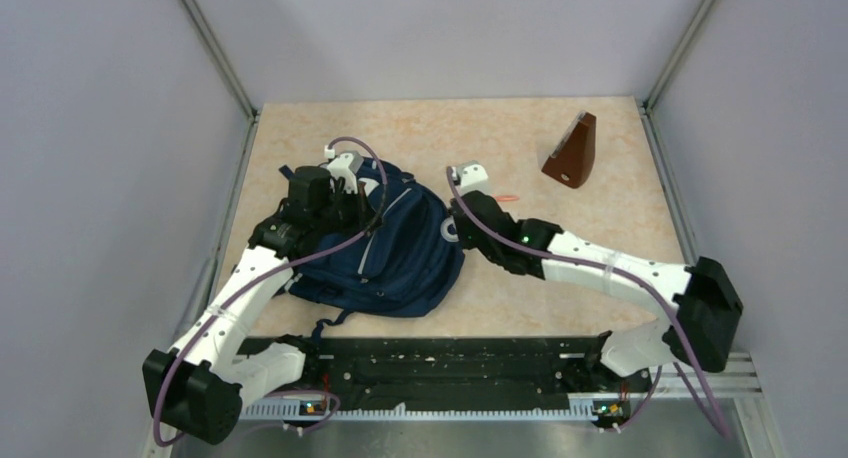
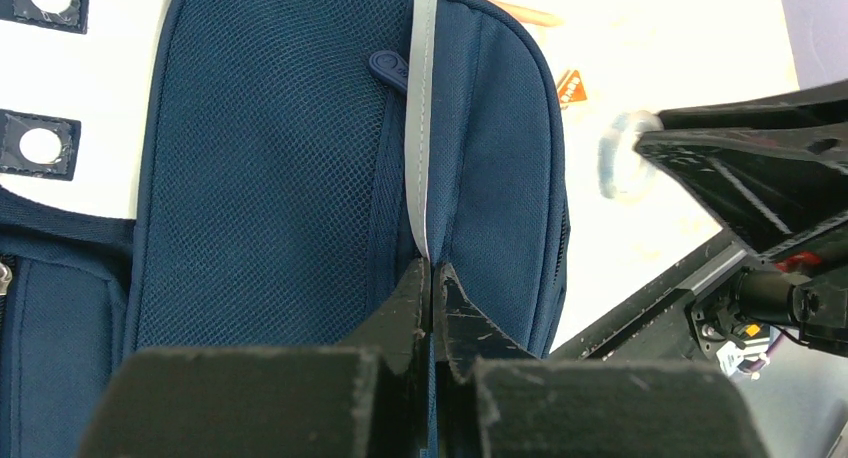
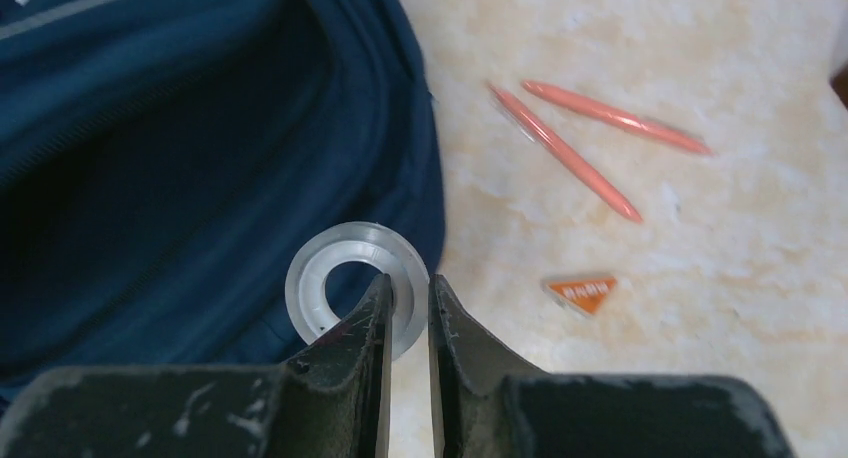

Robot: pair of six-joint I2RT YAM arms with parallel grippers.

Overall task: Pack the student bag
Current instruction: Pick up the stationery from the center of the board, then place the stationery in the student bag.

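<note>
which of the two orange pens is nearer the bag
The steeper orange pen, pointing toward the orange triangle; the other pen lies farther from the student bag.

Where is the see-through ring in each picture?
Top external: the clear ring cannot be made out here.
Left wrist: the clear ring sits right of middle in the upper half, past the bag's edge.
Right wrist: low in the middle, pinched by the right gripper.
Shared landmark: the navy student bag.
</note>
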